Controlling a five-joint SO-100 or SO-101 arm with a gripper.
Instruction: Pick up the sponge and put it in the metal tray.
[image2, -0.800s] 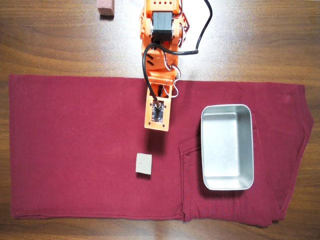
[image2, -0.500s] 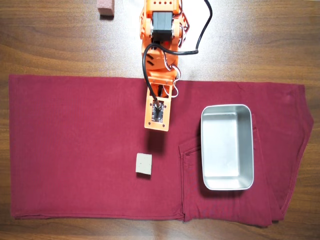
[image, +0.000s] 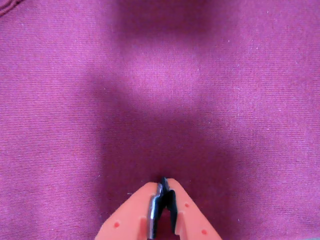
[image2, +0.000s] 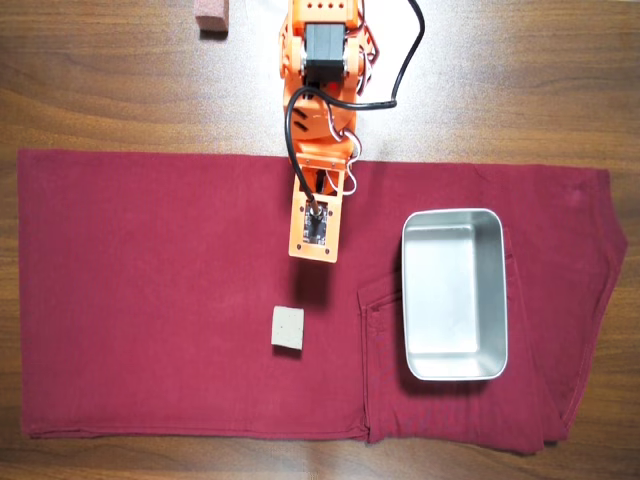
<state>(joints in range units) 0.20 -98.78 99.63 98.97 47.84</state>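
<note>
The sponge (image2: 288, 328), a small pale grey-beige square block, lies on the dark red cloth (image2: 150, 290) in the overhead view. The shiny metal tray (image2: 404, 300) sits empty on the cloth to the sponge's right. My orange arm (image2: 315, 225) reaches down from the top centre and ends a short way above the sponge, slightly to its right. In the wrist view my gripper (image: 164, 182) is shut and empty, and sees only cloth. Sponge and tray are out of the wrist view.
A pinkish-brown block (image2: 212, 15) lies on the bare wooden table (image2: 100, 80) at the top left, beside the arm's base. The cloth has folds and a seam (image2: 365, 340) next to the tray's left side.
</note>
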